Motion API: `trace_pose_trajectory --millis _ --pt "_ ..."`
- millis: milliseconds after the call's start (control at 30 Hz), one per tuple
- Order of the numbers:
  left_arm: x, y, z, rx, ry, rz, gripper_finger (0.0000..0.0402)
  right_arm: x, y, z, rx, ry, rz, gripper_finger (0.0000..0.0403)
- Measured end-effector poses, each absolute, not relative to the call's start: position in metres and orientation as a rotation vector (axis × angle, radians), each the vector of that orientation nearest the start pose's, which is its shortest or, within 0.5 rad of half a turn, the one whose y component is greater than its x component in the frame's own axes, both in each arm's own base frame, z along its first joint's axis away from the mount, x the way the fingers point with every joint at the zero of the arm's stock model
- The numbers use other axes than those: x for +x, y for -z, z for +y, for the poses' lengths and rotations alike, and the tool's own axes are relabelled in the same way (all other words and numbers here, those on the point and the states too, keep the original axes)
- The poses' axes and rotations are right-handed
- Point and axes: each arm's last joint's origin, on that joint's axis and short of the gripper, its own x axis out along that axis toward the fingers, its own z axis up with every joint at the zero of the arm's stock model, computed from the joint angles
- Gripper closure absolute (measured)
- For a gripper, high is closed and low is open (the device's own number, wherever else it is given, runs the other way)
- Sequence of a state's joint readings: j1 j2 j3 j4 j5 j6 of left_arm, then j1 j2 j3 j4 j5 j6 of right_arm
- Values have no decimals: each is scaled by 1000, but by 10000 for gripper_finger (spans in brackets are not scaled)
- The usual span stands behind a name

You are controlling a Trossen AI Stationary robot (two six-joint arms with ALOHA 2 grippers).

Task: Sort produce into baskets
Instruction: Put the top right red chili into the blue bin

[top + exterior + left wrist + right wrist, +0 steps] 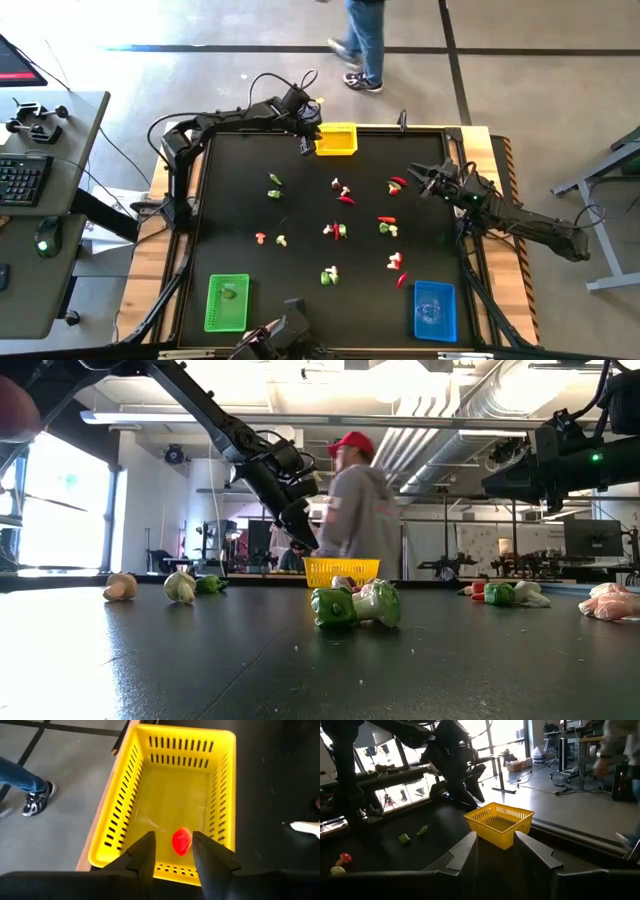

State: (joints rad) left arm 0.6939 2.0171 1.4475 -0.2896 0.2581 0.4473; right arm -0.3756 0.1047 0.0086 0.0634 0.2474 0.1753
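Observation:
The yellow basket [336, 140] [120, 810] stands at the table's far edge. My left gripper [307, 143] [173, 835] hangs over its near-left end, slanting down, fingers open. A small red produce piece [182, 841] shows in the gap beyond the fingertips, inside the basket; whether it lies on the floor or is in the air I cannot tell. My right gripper [425, 182] [495, 842] waits open at the table's right side, pointing level toward the yellow basket [499, 822]. Several red, green and whitish pieces [340, 230] lie scattered on the black table.
A green basket [227, 302] with a green piece [229, 293] stands at the near left, a blue basket [435, 310] at the near right. A person [365, 40] walks past the table's far edge. The table's left strip holds no produce.

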Motion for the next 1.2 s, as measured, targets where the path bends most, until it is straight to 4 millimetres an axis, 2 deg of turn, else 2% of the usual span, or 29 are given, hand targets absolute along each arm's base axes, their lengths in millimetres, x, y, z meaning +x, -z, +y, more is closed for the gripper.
trace_pose_trajectory --millis 100,167,367,500,600,700,900,1100,1200 --pt "340 -188 272 25 -223 833 272 93 -164 -44 172 624 -22 284" --pt "341 -190 270 28 -218 830 282 93 -164 -44 172 623 -22 284" --pt "342 -211 263 4 -86 656 383 95 -170 -42 123 520 -64 293" --pt "339 -200 254 -14 -104 596 391 95 -172 -42 55 508 -66 325" --pt "332 -199 245 18 -169 533 398 95 -172 -41 19 484 -57 362" --pt "322 -201 232 41 -222 469 400 96 -172 -40 10 441 -54 396" --pt "298 -217 197 66 -241 321 401 97 -172 -38 27 406 -52 395" --pt "277 -216 155 110 -209 246 401 100 -175 -36 16 379 -81 398" --pt "267 -206 137 98 -182 219 401 102 -174 -37 20 412 -66 393"
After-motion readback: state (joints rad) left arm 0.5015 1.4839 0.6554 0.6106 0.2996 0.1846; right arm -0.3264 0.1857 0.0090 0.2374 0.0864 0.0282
